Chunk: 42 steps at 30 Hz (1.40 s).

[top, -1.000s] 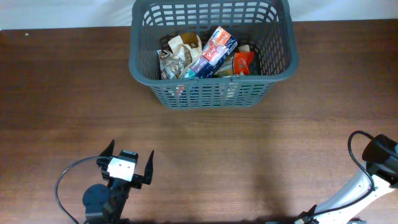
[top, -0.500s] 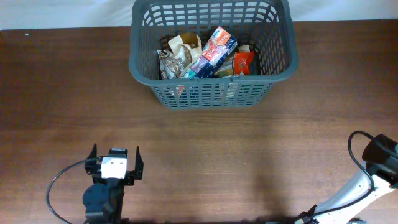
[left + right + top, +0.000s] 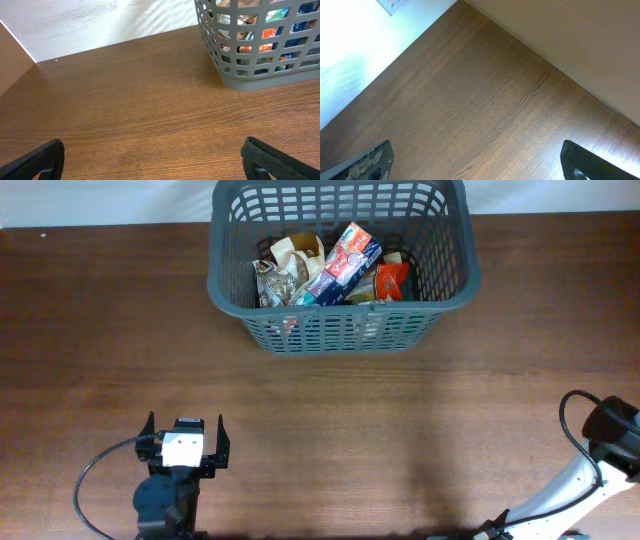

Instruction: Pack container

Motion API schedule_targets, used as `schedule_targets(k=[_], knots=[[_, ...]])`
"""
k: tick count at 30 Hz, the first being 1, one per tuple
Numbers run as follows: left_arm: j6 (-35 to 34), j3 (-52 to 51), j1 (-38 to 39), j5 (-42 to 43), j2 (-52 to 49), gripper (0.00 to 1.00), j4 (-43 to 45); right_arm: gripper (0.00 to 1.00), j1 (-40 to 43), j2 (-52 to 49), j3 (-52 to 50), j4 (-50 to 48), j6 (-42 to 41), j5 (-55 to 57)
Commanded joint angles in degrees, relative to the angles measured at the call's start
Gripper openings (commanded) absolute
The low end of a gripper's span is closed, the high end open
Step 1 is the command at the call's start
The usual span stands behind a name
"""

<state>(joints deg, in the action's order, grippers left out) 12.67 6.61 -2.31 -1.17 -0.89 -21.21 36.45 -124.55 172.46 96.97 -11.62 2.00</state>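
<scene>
One container (image 3: 340,330), a large dark grey plastic shopping basket with slotted lattice walls and a thick rim, stands at the far middle of the dark brown wooden table (image 3: 400,410). Its long axis runs left to right. Inside lie crumpled brown and white packets (image 3: 285,270), a blue, red and white carton (image 3: 343,262) set diagonally, and an orange-red packet (image 3: 392,278).

The left gripper (image 3: 185,432) sits near the front edge, jaws spread wide with nothing between them. The container lies ahead of it and off to its right, well apart.

The right gripper (image 3: 477,162) is likewise fully apart and empty. Its camera faces bare table and a pale wall, not the container. From overhead only a black cable loop (image 3: 570,405) and part of the arm show at the near right corner, so its heading is probably away from the container, though this cannot be confirmed.

Judgement: the left gripper is the nearer. No loose item shows on the table, and nothing stands between either gripper and the container. Packing appears complete, or is awaiting further stock.
</scene>
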Motion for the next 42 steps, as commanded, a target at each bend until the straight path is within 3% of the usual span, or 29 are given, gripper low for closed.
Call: schedule_targets(k=[1,31,38,42], knots=[[0.7,-0.2,0.2,-1.0,0.6,0.99,0.1,0.99,0.0,1.4,-0.1,0.3,0.0,-0.3],[0.7,-0.2,0.2,-1.0,0.6,0.99,0.1,0.99,-0.1,3.0,-0.2,0.3,0.0,-0.3],[0.7,-0.2,0.2,-1.0,0.6,0.99,0.1,0.99,-0.1,7.6,-1.2,0.2,0.8,2.1],[0.7,-0.2,0.2,-1.0,0.6,0.99,0.1,0.98,-0.1,15.8,-10.6,0.2,0.8,2.1]])
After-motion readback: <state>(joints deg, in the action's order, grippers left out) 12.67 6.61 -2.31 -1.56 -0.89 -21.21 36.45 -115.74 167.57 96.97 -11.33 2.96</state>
